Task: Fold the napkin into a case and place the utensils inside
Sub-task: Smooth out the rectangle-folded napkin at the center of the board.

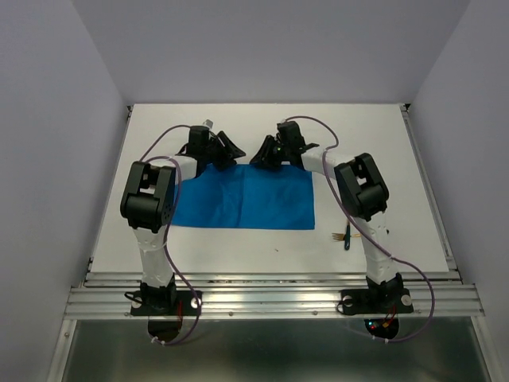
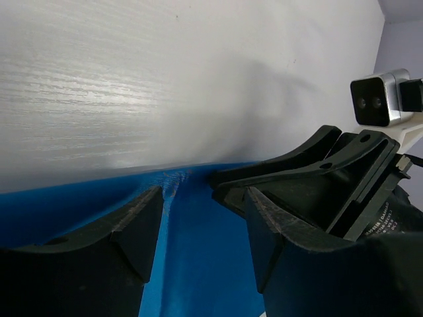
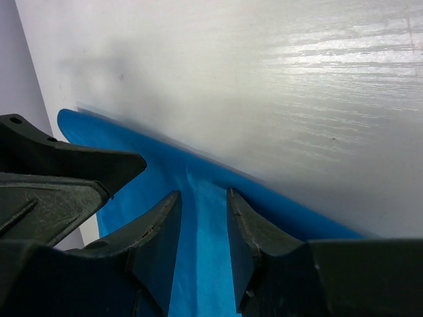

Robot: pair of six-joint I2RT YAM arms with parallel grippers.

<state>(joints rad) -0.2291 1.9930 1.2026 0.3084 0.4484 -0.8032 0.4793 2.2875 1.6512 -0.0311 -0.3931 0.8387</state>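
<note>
The blue napkin point(image 1: 246, 199) lies spread flat on the white table point(image 1: 374, 143). Both grippers are down at its far edge, close together. My left gripper point(image 1: 223, 151) point(image 2: 203, 195) stands open, its fingers wide apart on either side of a small wrinkle in the napkin point(image 2: 198, 264). My right gripper point(image 1: 269, 151) point(image 3: 203, 195) is open more narrowly, with a raised ridge of the napkin point(image 3: 201, 264) running between its fingers. The utensils point(image 1: 343, 236), gold heads on dark green handles, lie together on the table to the right of the napkin, by the right arm.
The other gripper's black fingers show in each wrist view, the right one point(image 2: 310, 165) and the left one point(image 3: 66, 165). Grey walls close in the table on three sides. A metal rail point(image 1: 270, 298) runs along the near edge.
</note>
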